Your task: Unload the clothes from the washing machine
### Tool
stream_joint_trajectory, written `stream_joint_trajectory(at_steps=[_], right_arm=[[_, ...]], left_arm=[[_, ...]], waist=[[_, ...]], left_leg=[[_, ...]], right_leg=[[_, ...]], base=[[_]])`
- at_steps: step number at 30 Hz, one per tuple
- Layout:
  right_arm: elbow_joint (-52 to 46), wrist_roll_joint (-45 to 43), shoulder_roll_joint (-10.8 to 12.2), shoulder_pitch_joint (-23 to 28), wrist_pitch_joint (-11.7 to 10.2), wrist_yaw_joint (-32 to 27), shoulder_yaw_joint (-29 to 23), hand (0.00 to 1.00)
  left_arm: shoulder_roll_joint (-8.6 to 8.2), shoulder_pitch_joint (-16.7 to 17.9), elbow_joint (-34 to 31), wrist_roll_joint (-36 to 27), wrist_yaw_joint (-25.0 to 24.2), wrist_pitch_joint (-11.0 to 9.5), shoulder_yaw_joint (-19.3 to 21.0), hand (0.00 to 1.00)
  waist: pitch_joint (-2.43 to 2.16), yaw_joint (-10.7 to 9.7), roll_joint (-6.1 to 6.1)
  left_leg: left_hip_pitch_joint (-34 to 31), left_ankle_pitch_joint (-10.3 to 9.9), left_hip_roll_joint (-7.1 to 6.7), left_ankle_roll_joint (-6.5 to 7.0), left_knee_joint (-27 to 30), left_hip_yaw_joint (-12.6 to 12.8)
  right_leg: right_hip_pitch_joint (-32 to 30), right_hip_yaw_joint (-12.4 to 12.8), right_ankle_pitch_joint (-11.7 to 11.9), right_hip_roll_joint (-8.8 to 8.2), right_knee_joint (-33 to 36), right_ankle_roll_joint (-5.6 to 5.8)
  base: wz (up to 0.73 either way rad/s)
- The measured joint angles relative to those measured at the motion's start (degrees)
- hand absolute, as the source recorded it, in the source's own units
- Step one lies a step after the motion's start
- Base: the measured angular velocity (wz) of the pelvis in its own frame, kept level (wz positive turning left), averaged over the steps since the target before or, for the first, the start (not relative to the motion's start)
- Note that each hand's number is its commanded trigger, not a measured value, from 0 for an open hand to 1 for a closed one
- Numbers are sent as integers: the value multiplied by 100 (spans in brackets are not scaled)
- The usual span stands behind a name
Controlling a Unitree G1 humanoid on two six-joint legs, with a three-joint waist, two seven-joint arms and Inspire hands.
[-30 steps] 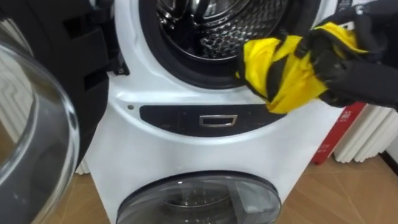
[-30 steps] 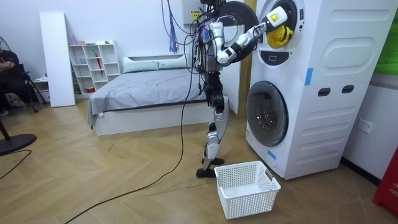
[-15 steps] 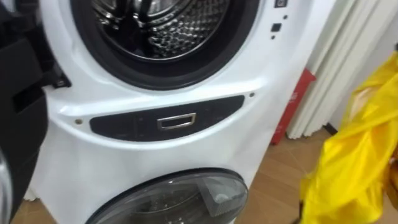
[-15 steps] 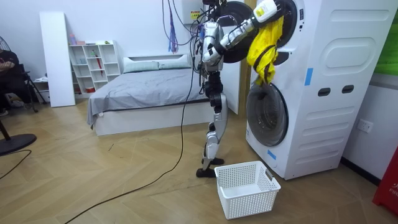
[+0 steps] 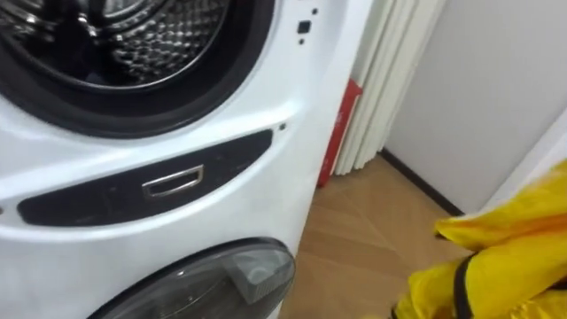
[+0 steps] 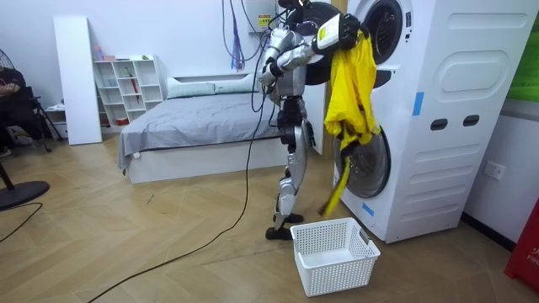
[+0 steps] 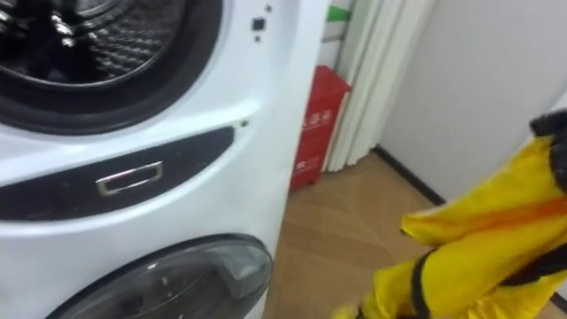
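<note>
The tall white stack of two washing machines (image 6: pixel 438 118) is standing with its top round hole (image 5: pixel 106 44) open. The shiny metal drum with little holes is showing inside. Under it, the dark glass door (image 5: pixel 208 279) of the low machine is sitting shut.

A white plastic basket (image 6: pixel 337 273) is sitting on the wooden floor (image 5: pixel 363 239), near the stack's front corner. Its holey bottom is showing.

Past the stack's side edge, a red box (image 7: pixel 310 124) is standing by a white ribbed panel (image 5: pixel 381 80), with open floor running along the wall. More open floor is lying between the basket and the grey bed (image 6: pixel 194 109).

The robot is standing at the front of the stack with its right arm up high. Its right hand (image 6: pixel 330 34) is gripping the top of a big yellow cloth with dark trim (image 6: pixel 349 84). The cloth is hanging down from the hand, outside the drum, in front of the low door. Its thin bottom end is dangling near the basket's far rim.
</note>
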Motion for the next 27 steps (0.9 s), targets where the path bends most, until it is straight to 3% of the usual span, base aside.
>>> stream_joint_trajectory(at_steps=[6, 9, 10, 12, 19, 22, 27], right_arm=[[676, -27, 20, -7, 13, 406, 685, 100], [1310, -12, 23, -58, 88, 500, 920, 100], [1514, -11, 22, -181, 127, 509, 969, 100], [1765, -18, 21, -407, 124, 505, 1020, 100], [2839, 98, 21, -958, 110, 468, 1260, 100], [3125, 57, 21, -1276, 60, 464, 1344, 100], [3560, 16, 8, -1560, -125, 284, 1578, 100]], left_arm=[[71, -131, 45, 2, 32, 108, -564, 0], [83, -290, 58, -152, 28, 97, -842, 0], [83, -401, 51, -278, 26, 71, -908, 0], [77, -458, 68, -294, 14, 72, -987, 0], [163, -687, 89, -523, -54, 33, -1581, 0], [166, -777, 113, -520, -88, -48, -1664, 0], [172, -1031, 166, -632, -87, -61, -2009, 0]], waist=[[-4, 7, 46], [11, 143, 89], [25, 152, 146], [-9, 147, 284], [-28, 45, 675], [-10, -8, 826], [26, -24, 952]], left_leg=[[-128, -9, 70, -13, 2, 254], [-277, -9, 85, -13, 14, 374], [-347, -8, 86, -11, 20, 434], [-519, -5, 94, -6, 32, 538], [-872, 1, 108, 4, 23, 711], [-1056, 5, 123, 9, 46, 804], [-1310, 13, 111, 17, 125, 862]], right_leg=[[-243, 104, 29, 23, 40, -13], [-445, 190, 29, 35, 102, -12], [-548, 173, 29, 31, 135, -12], [-781, 196, 28, 34, 205, -10], [-1202, 148, 24, 41, 344, -3], [-1490, 87, 13, 47, 525, 13], [-1799, 34, -54, 24, 703, -1]], base=[[-21], [-21], [-39], [-30], [-13], [-17], [-4]])
